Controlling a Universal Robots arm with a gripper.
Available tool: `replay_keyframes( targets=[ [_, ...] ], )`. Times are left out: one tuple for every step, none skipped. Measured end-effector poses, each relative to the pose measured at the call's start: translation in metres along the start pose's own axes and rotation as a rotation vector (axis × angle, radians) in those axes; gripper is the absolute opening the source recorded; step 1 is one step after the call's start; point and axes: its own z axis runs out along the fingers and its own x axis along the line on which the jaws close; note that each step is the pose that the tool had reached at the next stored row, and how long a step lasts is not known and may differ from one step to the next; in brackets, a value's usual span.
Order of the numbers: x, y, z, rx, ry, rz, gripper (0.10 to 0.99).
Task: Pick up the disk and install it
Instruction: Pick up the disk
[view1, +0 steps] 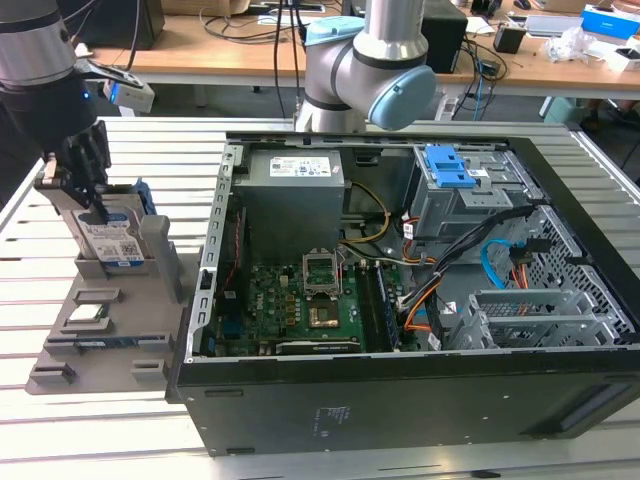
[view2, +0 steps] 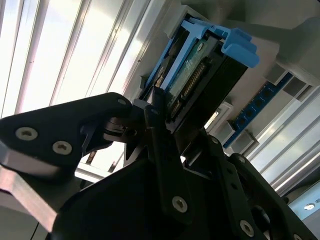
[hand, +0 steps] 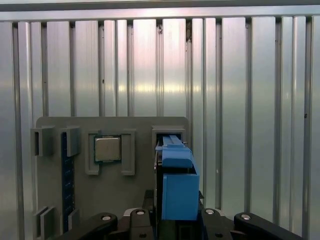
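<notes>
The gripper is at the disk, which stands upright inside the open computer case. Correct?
Not inside the case. The exterior view shows the disk standing upright in the grey holder beside the open computer case, with the gripper at it.

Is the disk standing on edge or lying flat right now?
On edge: the disk stands upright in a slot of the grey holder, outside the computer case, with the gripper at its top.
</notes>
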Motion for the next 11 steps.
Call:
replay_keyframes(
  targets=[
    [0.0000, 0.0000, 0.0000, 0.000, 0.0000, 0.000, 0.361],
    [0.0000, 0.0001, 0.0000, 0.000, 0.0000, 0.000, 0.361],
    [0.0000, 0.0001, 0.0000, 0.000, 0.0000, 0.000, 0.361],
    [0.0000, 0.0002, 0.0000, 0.000, 0.0000, 0.000, 0.361],
    [0.0000, 0.0002, 0.0000, 0.000, 0.0000, 0.000, 0.361],
    [0.0000, 0.0003, -0.0003, 0.000, -0.0001, 0.000, 0.361],
    [0.0000, 0.0003, -0.0011, 0.000, 0.0001, 0.000, 0.361],
    [0.0000, 0.0002, -0.0018, 0.000, 0.0000, 0.000, 0.361],
    [0.0001, 0.0001, -0.0034, 0.000, 0.0000, 0.000, 0.361],
    [0.0001, 0.0001, -0.0048, 0.000, 0.0000, 0.000, 0.361],
    [0.0001, 0.0001, -0.0060, 0.000, 0.0000, 0.000, 0.361]
  ],
)
